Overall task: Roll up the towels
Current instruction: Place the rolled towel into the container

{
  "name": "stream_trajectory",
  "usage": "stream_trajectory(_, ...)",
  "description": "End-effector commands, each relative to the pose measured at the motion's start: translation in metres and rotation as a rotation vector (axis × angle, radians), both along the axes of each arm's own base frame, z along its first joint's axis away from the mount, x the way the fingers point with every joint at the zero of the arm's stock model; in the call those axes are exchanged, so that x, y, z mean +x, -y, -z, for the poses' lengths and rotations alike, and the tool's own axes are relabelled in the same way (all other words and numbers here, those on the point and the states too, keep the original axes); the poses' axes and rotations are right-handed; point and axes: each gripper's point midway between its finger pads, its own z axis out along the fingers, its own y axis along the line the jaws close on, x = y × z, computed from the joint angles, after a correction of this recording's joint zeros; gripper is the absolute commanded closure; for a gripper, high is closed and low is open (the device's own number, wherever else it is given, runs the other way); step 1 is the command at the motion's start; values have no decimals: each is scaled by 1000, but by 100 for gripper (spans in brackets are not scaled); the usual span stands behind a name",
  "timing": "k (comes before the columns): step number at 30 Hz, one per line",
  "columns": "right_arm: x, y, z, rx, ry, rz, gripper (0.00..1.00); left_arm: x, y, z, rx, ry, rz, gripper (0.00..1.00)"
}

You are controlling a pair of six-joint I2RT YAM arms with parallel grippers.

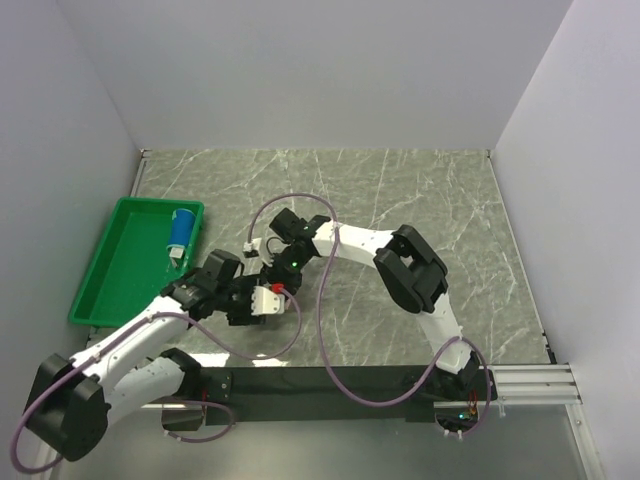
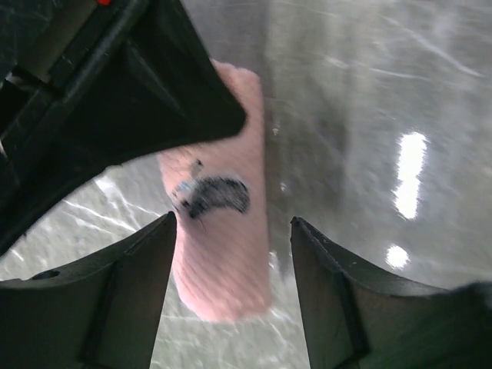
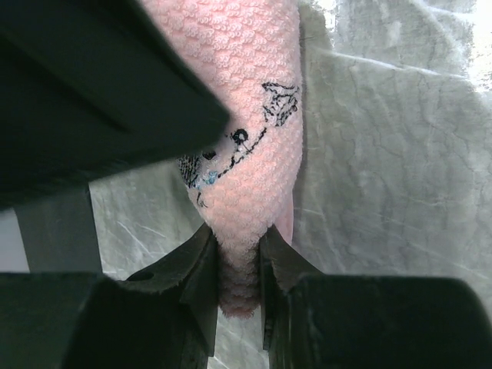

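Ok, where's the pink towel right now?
Rolled up, the pink towel is pinched at one end in the right hand, left of centre in the top view, with the open left hand straddling it, right of the green tray.

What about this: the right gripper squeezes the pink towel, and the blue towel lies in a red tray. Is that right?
Not quite. The tray is green, not red; the top view shows it. The right gripper does squeeze the pink towel, and the blue towel lies in that tray.
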Motion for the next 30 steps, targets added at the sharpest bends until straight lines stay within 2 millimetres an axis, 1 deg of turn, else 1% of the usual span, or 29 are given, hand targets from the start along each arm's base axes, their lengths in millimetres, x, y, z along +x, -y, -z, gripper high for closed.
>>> stream_trajectory(1, -5, 14, 31, -89, -58, 5, 100, 24, 10, 0, -17, 82, -60, 34)
stream_trajectory(2, -8, 15, 31, -92, -81, 1, 100, 27, 8, 4, 3, 91, -77, 36)
stream_trajectory(3, -8, 12, 30, -82, -95, -10, 100, 24, 8, 14, 26, 75, -68, 36)
stream_trajectory(4, -11, 15, 31, -95, -117, -14, 100, 28, 10, 15, 26, 92, -70, 38)
stream_trajectory(5, -10, 14, 31, -93, -125, -17, 100, 29, 8, 21, 53, 98, -81, 39)
stream_trajectory(6, -10, 14, 32, -93, -134, -18, 100, 28, 7, 30, 77, 88, -84, 41)
stream_trajectory(7, -11, 13, 30, -83, -149, -21, 100, 31, 9, 31, 80, 102, -85, 42)
stream_trajectory(8, -11, 14, 31, -82, -158, -20, 100, 31, 8, 35, 93, 102, -81, 44)
stream_trajectory(10, -12, 13, 28, -67, -171, -26, 100, 30, 6, 42, 121, 79, -85, 47)
stream_trajectory(14, -15, 13, 25, -53, -231, -31, 100, 19, 3, 57, 164, 12, -49, 48)
stream_trajectory(16, -12, 14, 22, -46, -268, -12, 100, 14, 1, 62, 178, -13, -41, 50)
stream_trajectory(17, -12, 13, 18, -31, -300, -7, 100, 13, 0, 63, 185, -12, -27, 56)
stream_trajectory(18, -7, 14, 12, -22, -320, 18, 100, 8, -2, 64, 195, -30, -20, 61)
stream_trajectory(19, -6, 14, 9, -13, -339, 29, 100, 4, 0, 63, 181, -48, -4, 70)
stream_trajectory(20, -3, 13, 5, 0, -347, 42, 100, -1, 1, 62, 178, -67, 9, 75)
stream_trajectory(21, 2, 13, -4, 16, -361, 61, 100, -5, 3, 55, 164, -88, 14, 80)
stream_trajectory(22, 3, 14, -9, 17, -368, 70, 100, -8, 5, 51, 149, -105, 13, 86)
stream_trajectory(23, 5, 15, -13, 21, -374, 76, 97, -13, 9, 46, 122, -136, 0, 92)
stream_trajectory(24, 9, 14, -22, 35, -371, 77, 85, -9, 14, 34, 96, -131, -12, 94)
stream_trajectory(25, 13, 19, -27, 25, -385, 96, 79, -14, 12, 32, 93, -173, -47, 99)
stream_trajectory(26, 15, 21, -32, 30, -387, 102, 73, -11, 17, 21, 69, -170, -62, 99)
stream_trajectory(27, 20, 23, -41, 39, -378, 116, 57, -10, 18, 13, 54, -173, -80, 100)
stream_trajectory(28, 24, 26, -45, 42, -373, 129, 54, -14, 16, 8, 51, -199, -100, 99)
stream_trajectory(29, 33, 33, -50, 48, -368, 157, 47, -15, 15, 2, 34, -226, -137, 99)
stream_trajectory(30, 37, 38, -59, 58, -355, 174, 45, -8, 17, -14, -9, -226, -163, 100)
